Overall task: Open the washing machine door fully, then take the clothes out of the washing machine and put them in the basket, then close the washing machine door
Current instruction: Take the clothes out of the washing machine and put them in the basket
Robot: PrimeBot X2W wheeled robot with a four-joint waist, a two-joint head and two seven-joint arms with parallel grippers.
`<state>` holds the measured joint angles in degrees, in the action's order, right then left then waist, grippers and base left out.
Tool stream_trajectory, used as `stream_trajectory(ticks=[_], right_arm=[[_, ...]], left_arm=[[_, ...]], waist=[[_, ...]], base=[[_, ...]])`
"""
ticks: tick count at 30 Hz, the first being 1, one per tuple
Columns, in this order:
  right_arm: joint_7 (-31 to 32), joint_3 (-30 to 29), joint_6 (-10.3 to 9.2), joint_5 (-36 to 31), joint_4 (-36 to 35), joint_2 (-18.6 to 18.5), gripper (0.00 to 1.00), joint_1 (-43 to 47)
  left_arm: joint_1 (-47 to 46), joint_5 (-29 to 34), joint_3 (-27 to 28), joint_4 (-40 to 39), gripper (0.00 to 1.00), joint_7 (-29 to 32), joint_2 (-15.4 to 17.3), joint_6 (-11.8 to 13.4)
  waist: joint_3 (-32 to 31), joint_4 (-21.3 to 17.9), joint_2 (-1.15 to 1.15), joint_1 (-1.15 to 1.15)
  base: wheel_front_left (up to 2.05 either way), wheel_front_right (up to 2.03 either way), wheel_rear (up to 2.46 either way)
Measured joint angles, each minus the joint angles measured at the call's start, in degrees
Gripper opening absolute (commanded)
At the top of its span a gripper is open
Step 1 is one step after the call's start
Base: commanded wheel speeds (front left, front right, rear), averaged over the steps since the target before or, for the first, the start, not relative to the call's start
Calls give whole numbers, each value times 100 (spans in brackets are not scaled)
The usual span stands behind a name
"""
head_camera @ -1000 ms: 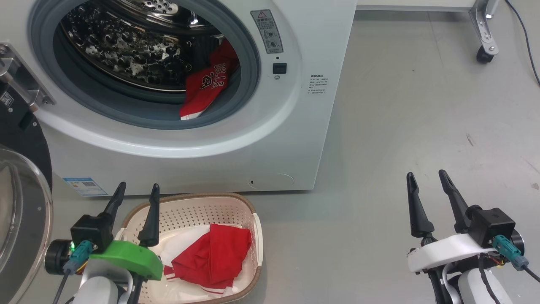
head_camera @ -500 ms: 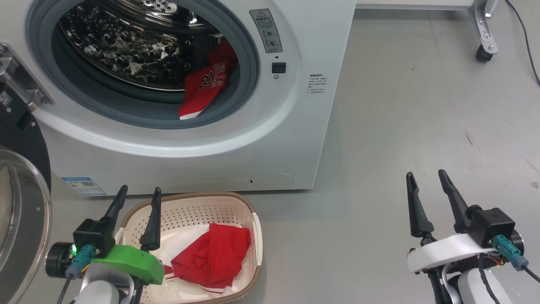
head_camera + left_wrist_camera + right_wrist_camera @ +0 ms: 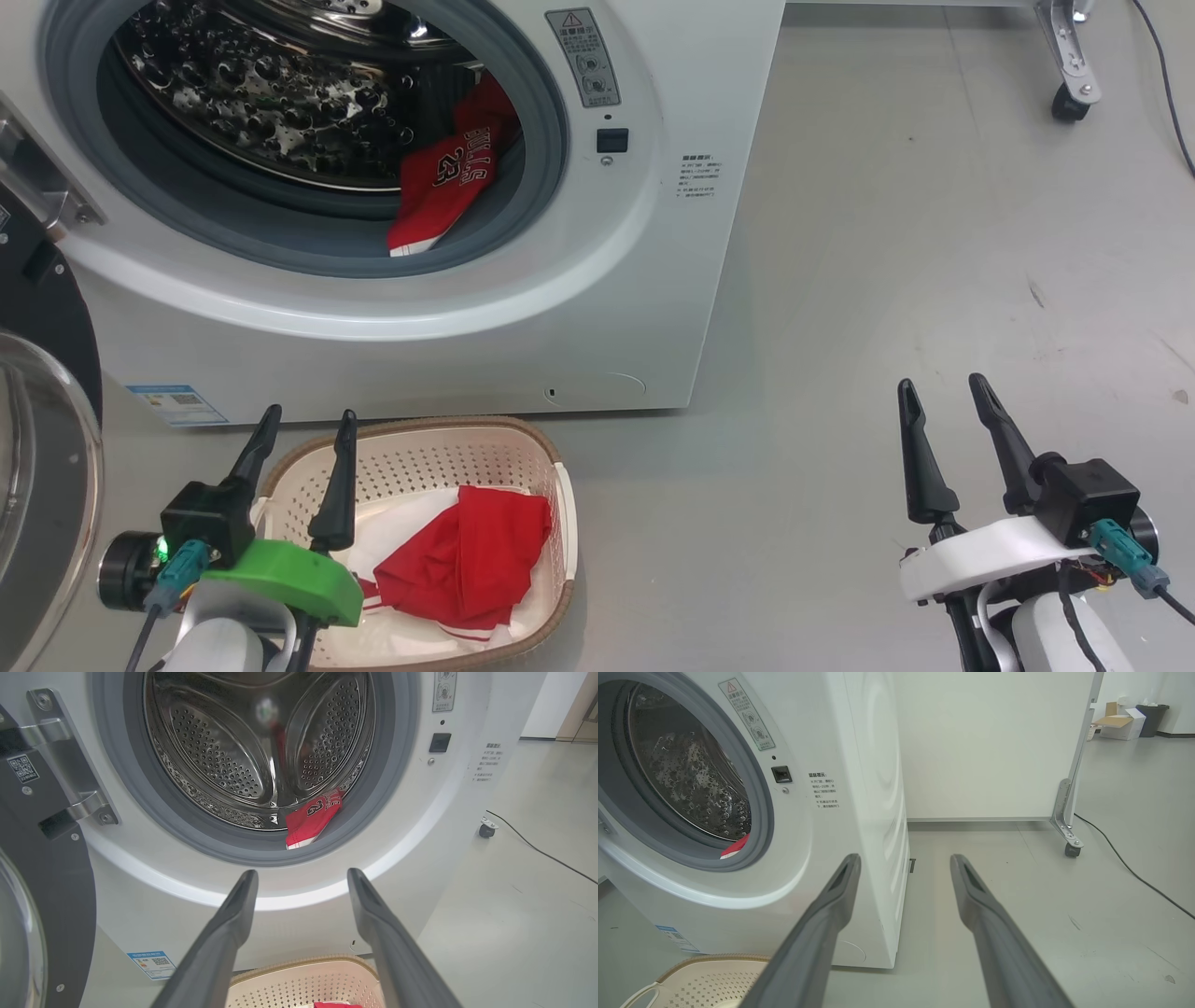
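Clothes point(image 3: 439, 191) are showing as two red garments: one jersey is lying at five o'clock in the mouth of the single washing machine point(image 3: 597, 308), and the other garment point(image 3: 467, 560) is resting in the one basket point(image 3: 439, 462) on the floor at the machine's six o'clock. The one washing machine door point(image 3: 42, 448) is standing swung open at nine o'clock. Two hands are hovering spread wide, gripping nothing: the left hand point(image 3: 309, 413) over the basket's nine o'clock rim, the right hand point(image 3: 940, 383) over floor at four o'clock.
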<state>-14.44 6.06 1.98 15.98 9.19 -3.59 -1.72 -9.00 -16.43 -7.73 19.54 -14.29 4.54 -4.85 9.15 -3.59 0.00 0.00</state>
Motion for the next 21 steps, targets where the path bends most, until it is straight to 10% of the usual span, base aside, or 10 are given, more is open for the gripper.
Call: stream_trajectory(ticks=[21], right_arm=[[0,286,58,-60,-138,22,100,-54]], left_arm=[[-129,92,57,-389,100,1,209,0]], waist=[[775,-171,0,0]], base=[[0,0,0]])
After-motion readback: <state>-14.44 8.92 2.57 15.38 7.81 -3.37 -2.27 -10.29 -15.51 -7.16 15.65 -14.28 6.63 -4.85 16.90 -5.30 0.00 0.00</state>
